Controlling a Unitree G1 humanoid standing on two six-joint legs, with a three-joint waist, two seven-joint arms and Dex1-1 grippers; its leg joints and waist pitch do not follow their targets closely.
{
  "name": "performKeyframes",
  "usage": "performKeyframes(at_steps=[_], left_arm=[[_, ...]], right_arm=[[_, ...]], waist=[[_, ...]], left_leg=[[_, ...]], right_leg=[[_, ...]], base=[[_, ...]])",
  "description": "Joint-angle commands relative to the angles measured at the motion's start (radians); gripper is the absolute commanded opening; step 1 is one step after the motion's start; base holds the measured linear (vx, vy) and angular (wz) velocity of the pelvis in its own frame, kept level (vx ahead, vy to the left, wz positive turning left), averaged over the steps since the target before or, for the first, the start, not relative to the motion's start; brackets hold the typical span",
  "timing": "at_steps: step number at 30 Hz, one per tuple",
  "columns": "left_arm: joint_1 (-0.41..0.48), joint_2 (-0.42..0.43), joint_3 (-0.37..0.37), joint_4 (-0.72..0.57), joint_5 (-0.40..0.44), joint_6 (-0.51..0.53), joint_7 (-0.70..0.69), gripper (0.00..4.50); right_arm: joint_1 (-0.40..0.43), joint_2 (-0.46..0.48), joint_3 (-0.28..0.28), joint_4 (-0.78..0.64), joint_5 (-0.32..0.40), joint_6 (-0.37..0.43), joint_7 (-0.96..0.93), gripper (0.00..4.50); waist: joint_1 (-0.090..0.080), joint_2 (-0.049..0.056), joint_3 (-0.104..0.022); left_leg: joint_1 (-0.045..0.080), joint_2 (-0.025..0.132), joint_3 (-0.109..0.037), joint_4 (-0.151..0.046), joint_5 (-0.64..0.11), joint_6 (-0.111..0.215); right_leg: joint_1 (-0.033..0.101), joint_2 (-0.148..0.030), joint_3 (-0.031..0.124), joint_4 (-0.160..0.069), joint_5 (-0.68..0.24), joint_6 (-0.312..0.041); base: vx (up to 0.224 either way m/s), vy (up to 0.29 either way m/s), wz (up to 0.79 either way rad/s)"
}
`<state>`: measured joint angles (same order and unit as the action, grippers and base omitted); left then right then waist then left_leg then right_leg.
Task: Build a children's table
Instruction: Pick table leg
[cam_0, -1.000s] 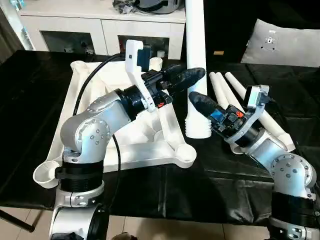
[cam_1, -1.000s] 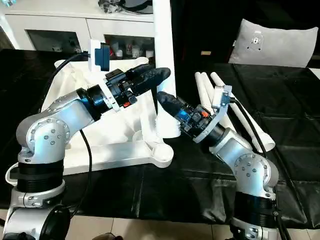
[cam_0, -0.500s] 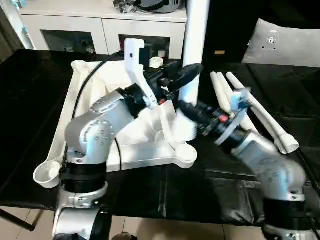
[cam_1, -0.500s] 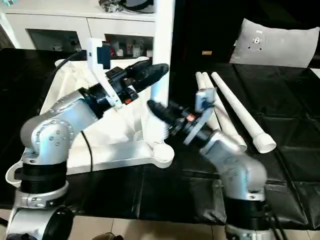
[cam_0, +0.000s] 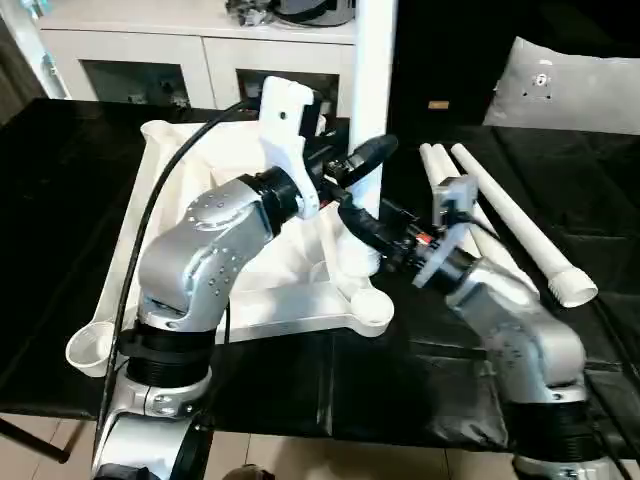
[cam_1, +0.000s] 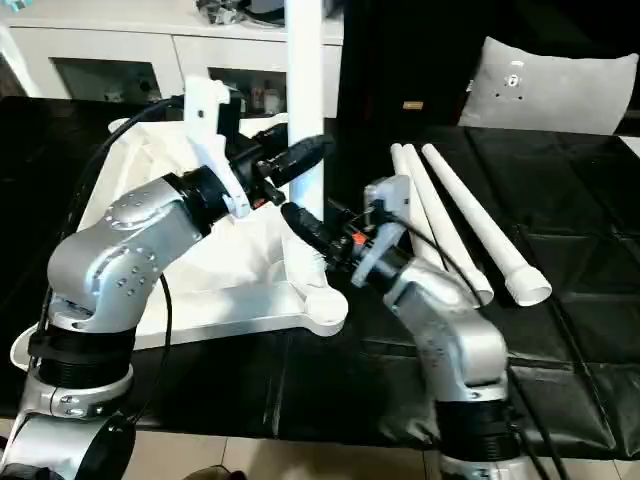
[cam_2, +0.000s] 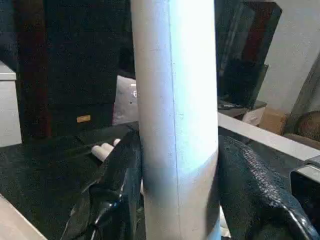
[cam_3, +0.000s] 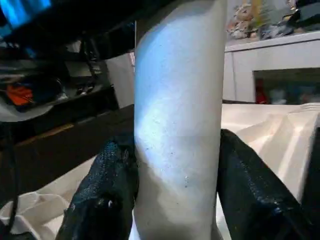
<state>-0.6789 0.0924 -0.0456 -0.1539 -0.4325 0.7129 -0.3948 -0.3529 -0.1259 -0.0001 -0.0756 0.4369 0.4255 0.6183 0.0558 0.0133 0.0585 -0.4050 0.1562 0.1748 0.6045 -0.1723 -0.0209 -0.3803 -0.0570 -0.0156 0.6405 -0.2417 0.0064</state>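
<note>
The children's table top (cam_0: 300, 312) lies upside down on the black cloth, ribs up, with a round socket at its near right corner (cam_0: 371, 316). One white leg (cam_0: 372, 60) stands upright just behind that corner. My left gripper (cam_0: 370, 156) is shut on the leg about halfway up, and both black fingers (cam_2: 125, 170) press its sides. My right gripper (cam_0: 358, 226) is shut on the same leg lower down, near its foot, which sits hidden behind the fingers (cam_3: 107, 200). Other legs (cam_0: 505, 215) lie side by side to the right.
White cabinets (cam_0: 200, 50) stand behind the table. A pale cushion (cam_0: 570, 90) lies at the back right. The black cloth (cam_0: 300, 400) reaches to the table's front edge, below the table top. My right forearm (cam_0: 510, 320) lies over the cloth beside the lying legs.
The upright leg has moved slightly left at the table top's near right corner. My right gripper swung left and kept hold of it low down. My left gripper's fingers narrowed on it.
</note>
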Motion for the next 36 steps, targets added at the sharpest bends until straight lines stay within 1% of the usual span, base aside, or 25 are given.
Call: performKeyframes(at_steps=[1,4,7,8,11,13,15,16,17,18,19,20,21,22,23,26,27,28,30,31,32,33,34,35,36], left_arm=[[0.003,-0.005,-0.015,-0.014,0.015,0.011,0.013,1.9],[0.008,-0.012,-0.011,-0.01,0.018,0.022,0.032,1.88],[0.015,-0.014,-0.012,-0.013,0.012,0.036,0.042,1.86],[0.016,-0.019,-0.005,-0.012,0.006,0.047,0.054,1.86],[0.012,-0.043,0.031,-0.001,-0.012,0.062,0.089,1.86],[0.008,-0.045,0.039,0.004,-0.011,0.056,0.095,1.86],[0.002,-0.038,0.043,0.016,-0.001,0.051,0.099,1.86],[-0.003,-0.03,0.048,0.029,0.005,0.053,0.106,1.86],[-0.003,-0.03,0.048,0.029,0.005,0.053,0.106,1.86],[-0.009,-0.029,0.06,0.042,0.006,0.059,0.118,1.86],[-0.012,-0.029,0.065,0.046,0.007,0.06,0.122,1.86],[-0.016,-0.032,0.075,0.051,0.003,0.063,0.126,1.86],[-0.02,-0.035,0.084,0.057,-0.001,0.066,0.131,1.86],[-0.029,-0.038,0.103,0.069,-0.007,0.069,0.139,1.86],[-0.039,-0.033,0.119,0.089,-0.016,0.069,0.139,1.86],[-0.043,-0.025,0.122,0.102,-0.017,0.067,0.134,1.86],[-0.046,-0.015,0.119,0.109,-0.015,0.066,0.126,1.86],[-0.049,0.002,0.114,0.119,-0.013,0.067,0.111,1.86],[-0.055,0.019,0.118,0.129,-0.021,0.071,0.092,1.85],[-0.058,0.026,0.121,0.134,-0.027,0.074,0.08,1.84],[-0.061,0.031,0.125,0.137,-0.033,0.078,0.068,1.84],[-0.063,0.034,0.127,0.139,-0.037,0.081,0.06,1.84],[-0.067,0.031,0.145,0.14,-0.061,0.094,0.048,1.84],[-0.07,0.029,0.155,0.141,-0.075,0.101,0.042,1.84],[-0.072,0.03,0.171,0.138,-0.108,0.122,0.024,1.84]], right_arm=[[-0.01,0.002,0.003,-0.001,-0.019,-0.026,-0.016,1.9],[-0.008,-0.001,0.012,0.009,-0.036,-0.042,-0.017,1.9],[-0.006,-0.002,0.022,0.014,-0.045,-0.055,-0.017,1.9],[-0.006,-0.002,0.026,0.016,-0.048,-0.059,-0.018,1.9],[-0.009,-0.002,0.036,0.023,-0.067,-0.071,-0.025,1.9],[-0.011,0.001,0.034,0.025,-0.071,-0.069,-0.038,1.9],[-0.016,0.004,0.026,0.027,-0.065,-0.056,-0.052,1.9],[-0.019,0.004,0.02,0.03,-0.063,-0.051,-0.056,2.25],[-0.019,0.004,0.02,0.03,-0.063,-0.051,-0.056,2.46],[-0.02,-0.001,0.02,0.033,-0.07,-0.062,-0.052,2.46],[-0.021,-0.002,0.021,0.035,-0.071,-0.065,-0.048,2.61],[-0.021,-0.006,0.02,0.035,-0.068,-0.062,-0.044,2.61],[-0.021,-0.009,0.021,0.035,-0.067,-0.062,-0.039,2.72],[-0.019,-0.016,0.021,0.033,-0.065,-0.062,-0.031,2.95],[-0.018,-0.018,0.013,0.025,-0.05,-0.059,-0.026,2.95],[-0.017,-0.02,0.005,0.018,-0.037,-0.053,-0.024,3.08],[-0.016,-0.024,-0.003,0.01,-0.023,-0.043,-0.021,3.25],[-0.017,-0.03,-0.027,-0.008,0.014,-0.015,-0.015,3.38],[-0.02,-0.044,-0.069,-0.035,0.08,0.036,-0.007,3.53],[-0.026,-0.051,-0.095,-0.04,0.117,0.079,-0.015,3.77],[-0.031,-0.063,-0.115,-0.042,0.147,0.119,-0.018,3.77],[-0.034,-0.071,-0.127,-0.042,0.164,0.143,-0.02,3.83],[-0.038,-0.087,-0.142,-0.042,0.191,0.178,-0.012,3.9],[-0.04,-0.095,-0.149,-0.043,0.203,0.193,-0.008,4.03],[-0.045,-0.111,-0.163,-0.041,0.227,0.229,-0.005,4.03]], waist=[[-0.002,-0.007,-0.067],[-0.002,-0.008,-0.068],[-0.003,-0.006,-0.068],[-0.003,-0.008,-0.068],[-0.003,-0.006,-0.068],[-0.002,-0.009,-0.067],[-0.003,-0.008,-0.067],[-0.003,-0.007,-0.068],[-0.003,-0.007,-0.069],[-0.003,-0.007,-0.069],[-0.003,-0.004,-0.069],[-0.004,-0.005,-0.069],[-0.004,-0.006,-0.068],[-0.004,-0.005,-0.069],[-0.003,-0.005,-0.07],[-0.002,-0.004,-0.072],[-0.002,-0.004,-0.071],[0.0,-0.006,-0.072],[0.002,-0.005,-0.071],[0.001,-0.011,-0.07],[0.004,-0.008,-0.071],[0.003,-0.008,-0.071],[0.003,-0.008,-0.071],[0.005,-0.007,-0.071],[0.004,-0.009,-0.07]], left_leg=[[0.025,0.061,-0.022,-0.063,-0.108,0.024],[0.025,0.061,-0.022,-0.062,-0.102,0.031],[0.026,0.062,-0.022,-0.062,-0.103,0.034],[0.026,0.062,-0.021,-0.062,-0.103,0.034],[0.025,0.061,-0.021,-0.061,-0.099,0.037],[0.025,0.061,-0.021,-0.061,-0.102,0.039],[0.025,0.06,-0.022,-0.061,-0.103,0.039],[0.026,0.06,-0.022,-0.061,-0.104,0.039],[0.026,0.06,-0.023,-0.061,-0.099,0.038],[0.026,0.061,-0.023,-0.061,-0.098,0.039],[0.026,0.061,-0.023,-0.061,-0.097,0.036],[0.026,0.06,-0.023,-0.061,-0.101,0.037],[0.026,0.059,-0.022,-0.06,-0.101,0.037],[0.026,0.058,-0.022,-0.059,-0.1,0.037],[0.026,0.058,-0.022,-0.059,-0.096,0.038],[0.027,0.06,-0.024,-0.058,-0.086,0.046],[0.027,0.06,-0.024,-0.059,-0.085,0.048],[0.028,0.06,-0.023,-0.058,-0.083,0.053],[0.028,0.06,-0.023,-0.059,-0.079,0.06],[0.029,0.06,-0.022,-0.059,-0.078,0.063],[0.029,0.06,-0.022,-0.058,-0.07,0.062],[0.03,0.058,-0.022,-0.058,-0.068,0.061],[0.029,0.057,-0.021,-0.058,-0.068,0.058],[0.029,0.057,-0.021,-0.057,-0.071,0.055],[0.028,0.057,-0.02,-0.057,-0.075,0.051]], right_leg=[[0.042,-0.072,0.036,-0.079,0.02,-0.221],[0.042,-0.072,0.035,-0.079,0.028,-0.222],[0.041,-0.071,0.035,-0.077,0.03,-0.227],[0.042,-0.071,0.035,-0.078,0.032,-0.229],[0.042,-0.071,0.035,-0.077,0.038,-0.234],[0.043,-0.072,0.035,-0.08,0.025,-0.232],[0.042,-0.07,0.035,-0.08,0.017,-0.228],[0.041,-0.07,0.035,-0.08,0.015,-0.225],[0.042,-0.07,0.035,-0.079,0.023,-0.225],[0.042,-0.07,0.035,-0.078,0.028,-0.225],[0.041,-0.069,0.034,-0.077,0.037,-0.226],[0.043,-0.069,0.034,-0.078,0.04,-0.224],[0.043,-0.069,0.035,-0.078,0.04,-0.225],[0.043,-0.07,0.035,-0.079,0.04,-0.226],[0.045,-0.069,0.035,-0.078,0.046,-0.226],[0.044,-0.07,0.034,-0.074,0.069,-0.23],[0.043,-0.07,0.033,-0.074,0.072,-0.232],[0.044,-0.07,0.033,-0.073,0.075,-0.235],[0.045,-0.069,0.034,-0.074,0.076,-0.232],[0.045,-0.068,0.034,-0.074,0.076,-0.23],[0.045,-0.069,0.033,-0.072,0.077,-0.234],[0.045,-0.069,0.033,-0.073,0.075,-0.237],[0.046,-0.069,0.032,-0.073,0.064,-0.242],[0.045,-0.07,0.032,-0.074,0.058,-0.245],[0.045,-0.071,0.032,-0.075,0.05,-0.248]], base=[[0.0,0.0,0.0],[0.0,0.0,0.0],[0.0,0.0,0.0],[0.0,0.0,0.0],[0.0,0.0,0.0],[0.0,0.0,0.0],[0.0,0.0,0.0],[0.0,0.0,0.0],[0.0,0.0,0.0],[0.0,0.0,0.0],[0.0,0.0,0.0],[0.0,0.0,0.0],[0.0,0.0,0.0],[0.0,0.0,0.0],[0.0,0.0,0.0],[0.0,0.0,0.0],[0.0,0.0,0.0],[0.0,0.0,0.0],[0.0,0.0,0.0],[0.0,0.0,0.0],[0.0,0.0,0.0],[0.0,0.0,0.0],[0.0,0.0,0.0],[0.0,0.0,0.0],[0.0,0.0,0.0]])
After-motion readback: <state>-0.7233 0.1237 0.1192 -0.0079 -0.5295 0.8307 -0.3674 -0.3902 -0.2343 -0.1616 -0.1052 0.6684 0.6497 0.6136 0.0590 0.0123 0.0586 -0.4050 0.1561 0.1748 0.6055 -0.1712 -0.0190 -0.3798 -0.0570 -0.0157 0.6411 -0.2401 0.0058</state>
